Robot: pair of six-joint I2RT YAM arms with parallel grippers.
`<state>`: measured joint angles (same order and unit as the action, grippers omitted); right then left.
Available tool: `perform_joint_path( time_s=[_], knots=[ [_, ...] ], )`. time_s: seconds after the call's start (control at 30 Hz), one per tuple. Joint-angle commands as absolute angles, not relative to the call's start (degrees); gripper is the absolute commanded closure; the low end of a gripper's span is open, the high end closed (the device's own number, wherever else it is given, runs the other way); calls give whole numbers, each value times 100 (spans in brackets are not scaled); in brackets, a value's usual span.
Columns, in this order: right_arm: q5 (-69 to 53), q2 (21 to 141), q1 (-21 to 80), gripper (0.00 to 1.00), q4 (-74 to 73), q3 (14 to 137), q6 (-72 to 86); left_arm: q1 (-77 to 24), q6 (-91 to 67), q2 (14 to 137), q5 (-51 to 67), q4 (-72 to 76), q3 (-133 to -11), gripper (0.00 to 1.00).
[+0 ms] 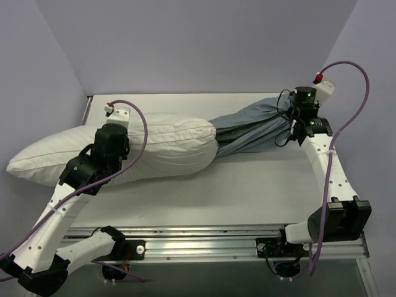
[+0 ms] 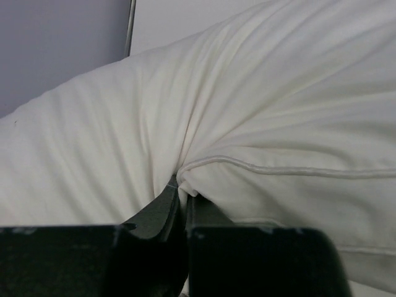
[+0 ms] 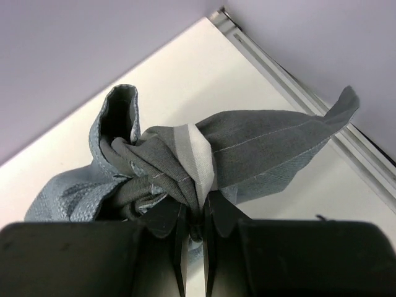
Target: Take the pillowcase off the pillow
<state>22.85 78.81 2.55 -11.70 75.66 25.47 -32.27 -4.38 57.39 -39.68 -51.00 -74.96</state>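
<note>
White table (image 1: 247, 198) between lilac walls (image 1: 185, 43), left end effector (image 2: 182, 199) pinching pillow (image 1: 167, 145), right end effector (image 3: 197, 213) clamping pillowcase (image 1: 253, 127)

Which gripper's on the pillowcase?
The right gripper, jaws shut on the bunched grey pillowcase; the left gripper pinches the white pillow.

White table (image 1: 247, 192), plain white pillow (image 1: 167, 145) lying across its left side, blue-grey pillowcase (image 1: 253, 127) stretched toward the right

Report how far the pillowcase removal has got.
Mostly done: the pillow lies bare. In hand: the left gripper pinches the pillow, and the right gripper clamps the bunched pillowcase. Left: the pillow's right end still touches it.
</note>
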Motion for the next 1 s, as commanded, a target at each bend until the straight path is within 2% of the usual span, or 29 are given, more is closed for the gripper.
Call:
perform_joint_path(
  time_s=[0.0,0.23,0.37,0.47,0.67,0.9,0.97],
  knots=[
    [2024,7830,176,100,-984,8295,2523,-2954,-334,5607,-4668,-4580,-7769,98],
    [2004,8963,141,100,-1082,10035,2277,-2628,-27,6319,-4500,-4124,-8595,98],
    [2048,9614,97,100,-993,11534,1961,-2444,272,6653,-4377,-4017,-9542,98],
    [1583,9958,97,100,-652,12014,1793,-2382,684,6890,-4394,-3535,-10035,98],
    [487,9976,105,100,1043,11953,2065,-2022,1371,8146,-4641,-2901,-11196,98],
    [-333,9440,439,100,1635,10900,1749,-1995,2160,8981,-4843,-1900,-11654,98],
    [-456,9150,536,100,1818,10207,1819,-1995,2180,9052,-4851,-1890,-11576,98]
  ],
)
